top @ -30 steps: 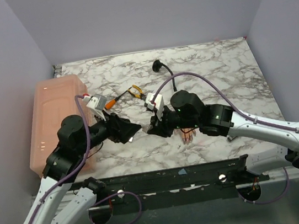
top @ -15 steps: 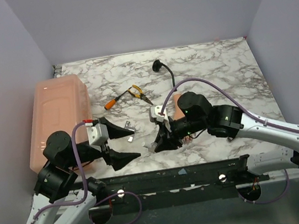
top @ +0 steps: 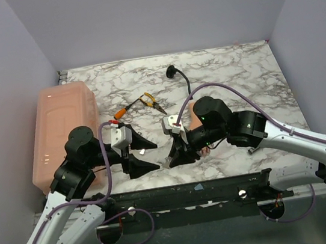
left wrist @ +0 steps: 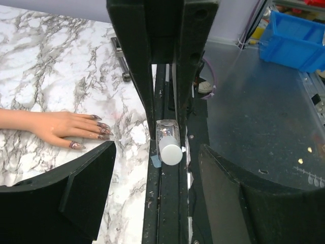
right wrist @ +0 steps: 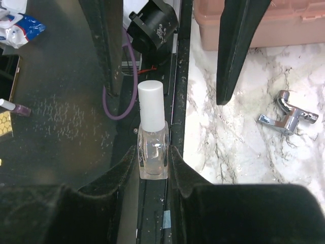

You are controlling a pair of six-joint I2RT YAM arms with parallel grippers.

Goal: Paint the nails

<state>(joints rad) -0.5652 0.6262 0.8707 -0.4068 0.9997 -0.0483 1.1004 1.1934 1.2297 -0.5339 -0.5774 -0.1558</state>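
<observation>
A clear nail polish bottle (right wrist: 152, 145) with a white cap (left wrist: 170, 150) is pinched nearly level between the fingers of my right gripper (right wrist: 152, 168), which is shut on its glass body above the table's near edge. My left gripper (left wrist: 157, 203) faces it, open, its jaws standing wide on either side and short of the cap. From above, the left gripper (top: 156, 157) and the right gripper (top: 175, 155) point at each other. The flesh-coloured mannequin hand (left wrist: 56, 126) lies flat on the marble, its dark nails (left wrist: 99, 130) toward the rail. In the top view the right arm hides most of it.
A chrome fitting (right wrist: 287, 117) lies on the marble between the grippers. A pink bin (top: 61, 130) stands at the left. Orange-handled and yellow-handled tools (top: 139, 104) and a black cable (top: 183, 83) lie farther back. A black rail (top: 191, 191) runs along the near edge.
My right gripper has swung the bottle toward the near edge. The left gripper pulled back to the left, then came in again, facing the bottle's cap.
</observation>
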